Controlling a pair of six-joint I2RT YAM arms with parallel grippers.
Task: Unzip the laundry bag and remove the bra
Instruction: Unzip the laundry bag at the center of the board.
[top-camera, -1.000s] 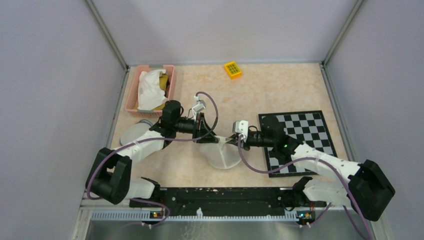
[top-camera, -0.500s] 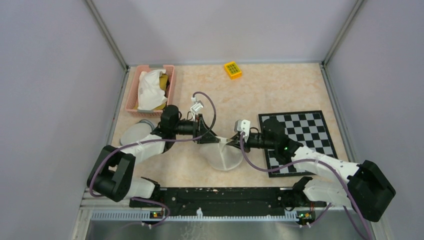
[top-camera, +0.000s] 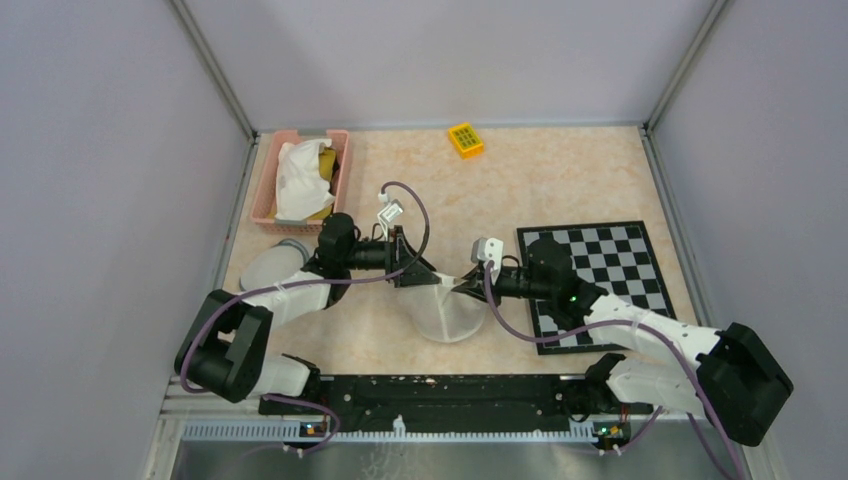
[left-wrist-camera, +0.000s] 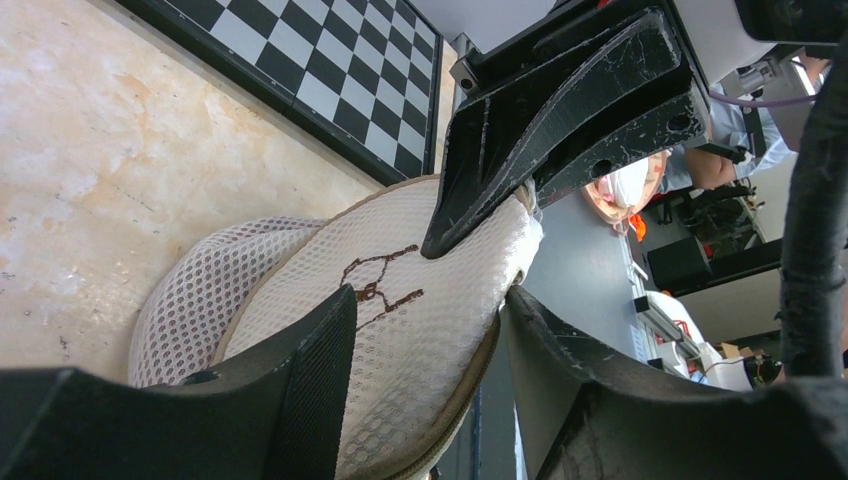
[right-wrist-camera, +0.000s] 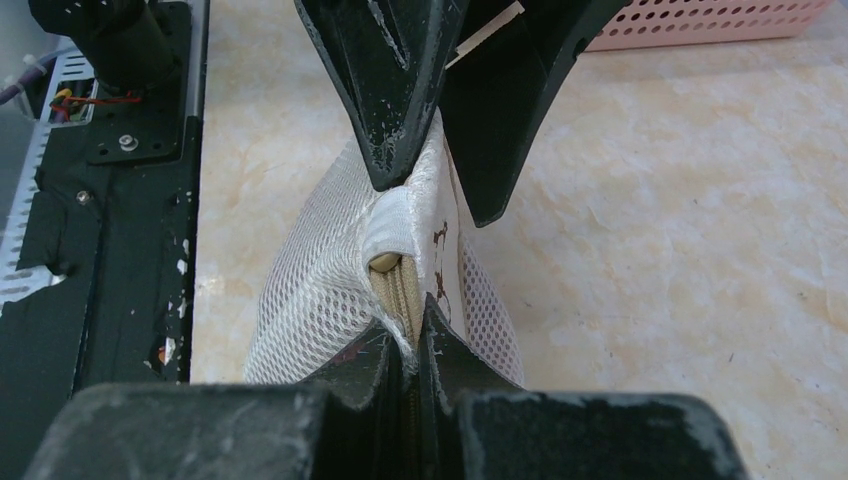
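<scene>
Top view, laundry bag: the white mesh laundry bag (top-camera: 450, 315) stands on the bench (top-camera: 560, 180) at lower centre, between my two arms.
Top view, grippers: the left gripper (top-camera: 418, 273) and right gripper (top-camera: 462, 287) meet at the bag's upper edge from opposite sides. I judge one is there to steady the bag while the other pulls.
Top view, surroundings: the pink basket (top-camera: 262, 195) sits upper left and the checkerboard (top-camera: 600, 250) at right, both well apart from the work.
Left wrist, left gripper: its jaws are apart and straddle the mesh loosely, pinching nothing.
Left wrist, right gripper: its fingers are pressed together on the tan-piped rim.
Right wrist, zipper: the beige zipper (right-wrist-camera: 397, 290) runs straight into the right gripper, which is clamped on it. I cannot tell whether the pull itself is caught.
Right wrist, progress: the bag looks zipped. The bra is not visible, so I presume it is inside.
</scene>
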